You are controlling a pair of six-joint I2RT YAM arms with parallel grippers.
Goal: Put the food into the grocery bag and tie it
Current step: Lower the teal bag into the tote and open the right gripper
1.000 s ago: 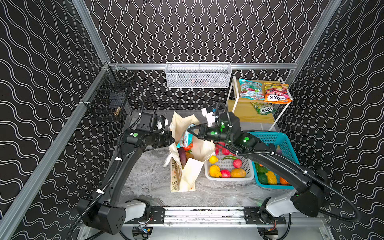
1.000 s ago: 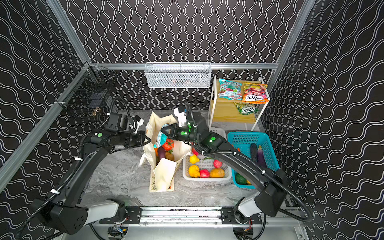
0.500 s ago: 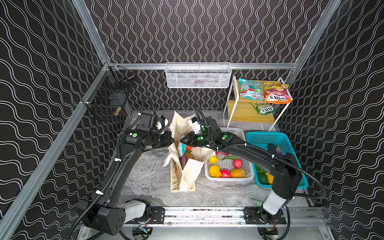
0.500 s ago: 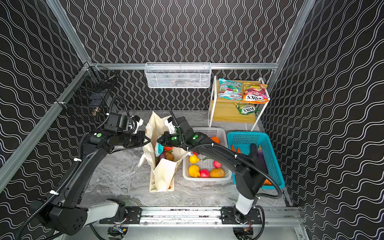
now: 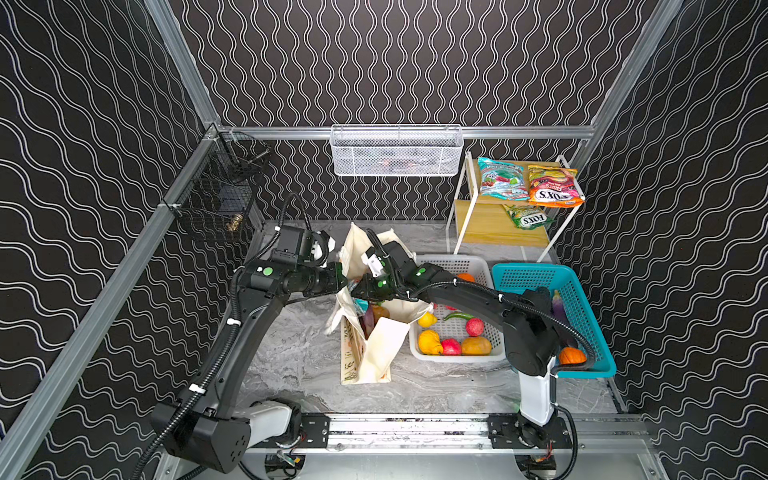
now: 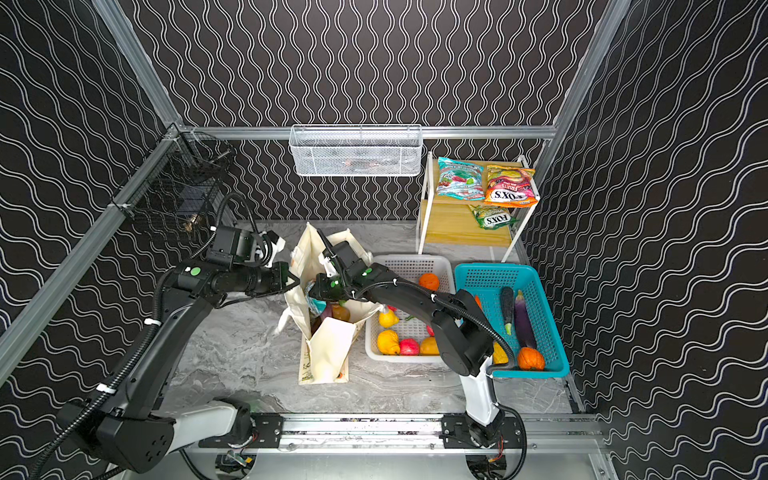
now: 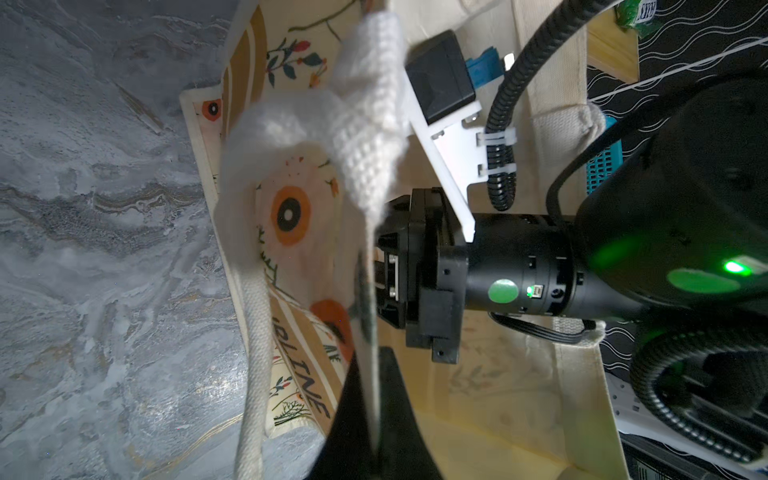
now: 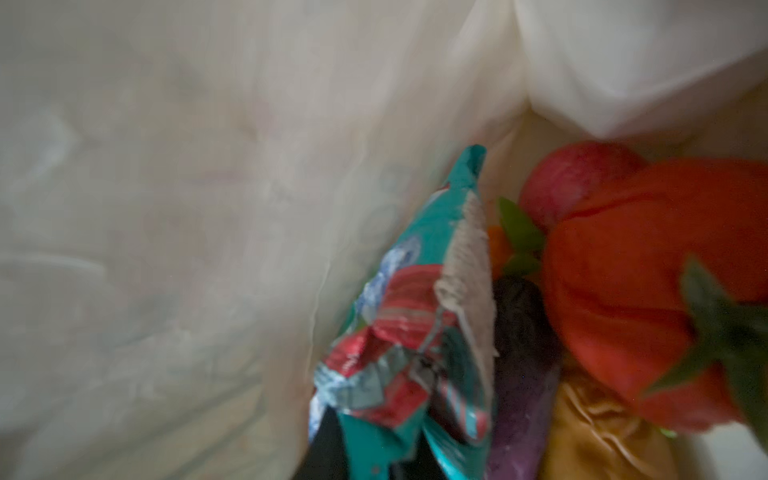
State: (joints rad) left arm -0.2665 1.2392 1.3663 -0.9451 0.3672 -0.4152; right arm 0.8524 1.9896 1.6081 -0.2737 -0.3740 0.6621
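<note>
Left hand is clamping the cream rim of the grocery bag, which is standing on the surface between my two arms, and is holding its mouth wide. Right hand is reaching down inside that mouth with a teal packet at its fingertips (whether I am gripping it or letting it go, I cannot tell through the blur).

Packing is looking partly done. Beside that packet I am counting one red tomato, one pink fruit, one purple piece and one tan piece in the bag.

Plenty is waiting outside:
- Three packets are lying on the shelf rack: an orange packet, a second teal one and a green packet.
- At least seven pieces are sitting in the white basket.
- At least four are sitting in the teal basket.

My arm is hiding part of each basket.

Both white strap handles are hanging loose, so the tying is not begun.
</note>
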